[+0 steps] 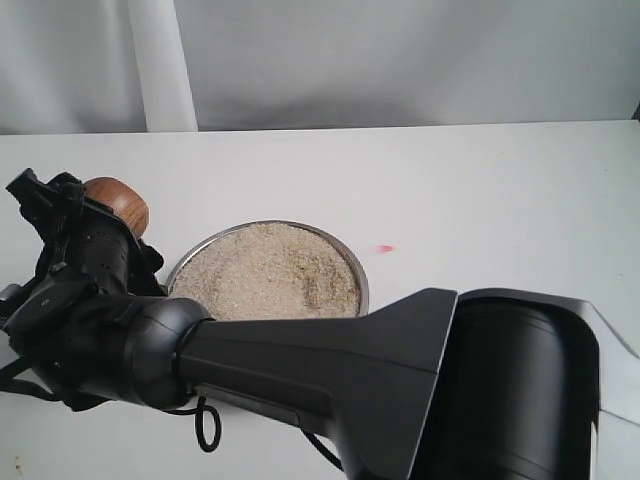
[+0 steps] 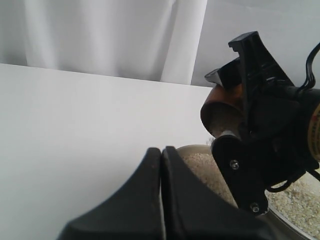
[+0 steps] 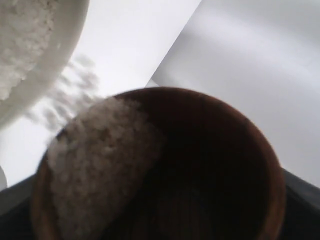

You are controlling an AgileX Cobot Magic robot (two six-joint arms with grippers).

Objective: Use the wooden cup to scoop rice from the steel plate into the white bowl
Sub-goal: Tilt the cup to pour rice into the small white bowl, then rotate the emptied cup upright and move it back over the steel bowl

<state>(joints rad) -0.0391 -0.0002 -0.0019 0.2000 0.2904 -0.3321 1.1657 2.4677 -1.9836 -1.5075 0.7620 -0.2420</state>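
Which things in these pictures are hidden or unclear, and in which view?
- Right wrist view: white bowl blurred, cut off by the edge; exterior view does not show it.
- Exterior view: right arm covers part of the steel plate.
- Left wrist view: right gripper hides part of the wooden cup.

No legible text, label, brand, number or sign in any of the three views
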